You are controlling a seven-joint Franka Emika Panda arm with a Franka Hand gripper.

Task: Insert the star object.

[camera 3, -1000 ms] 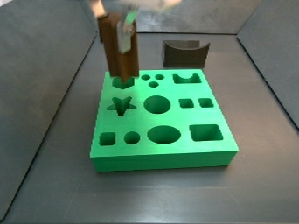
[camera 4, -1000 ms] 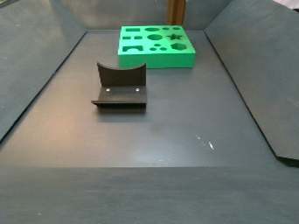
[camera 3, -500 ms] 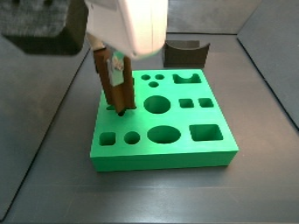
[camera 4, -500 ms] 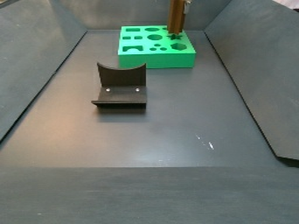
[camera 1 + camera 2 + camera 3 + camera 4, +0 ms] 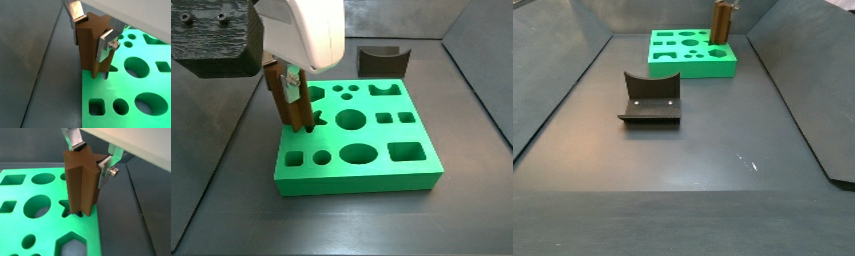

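The end effector (image 5: 90, 159) grips the upright star object (image 5: 81, 188), tip beside the green block's (image 5: 27, 235) star hole.

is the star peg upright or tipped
Upright: held in the end effector, the star peg stands vertical, its lower tip beside the green block's star hole.

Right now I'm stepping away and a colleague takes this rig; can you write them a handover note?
Claw: shut on the tall brown star-section peg, over the green block with shaped holes.
Peg: upright, its lower tip beside the star-shaped hole; most of it is above the block.
Dark grey curved block: on the floor, apart.
Done: pickup.
Left: alignment, push down, release.
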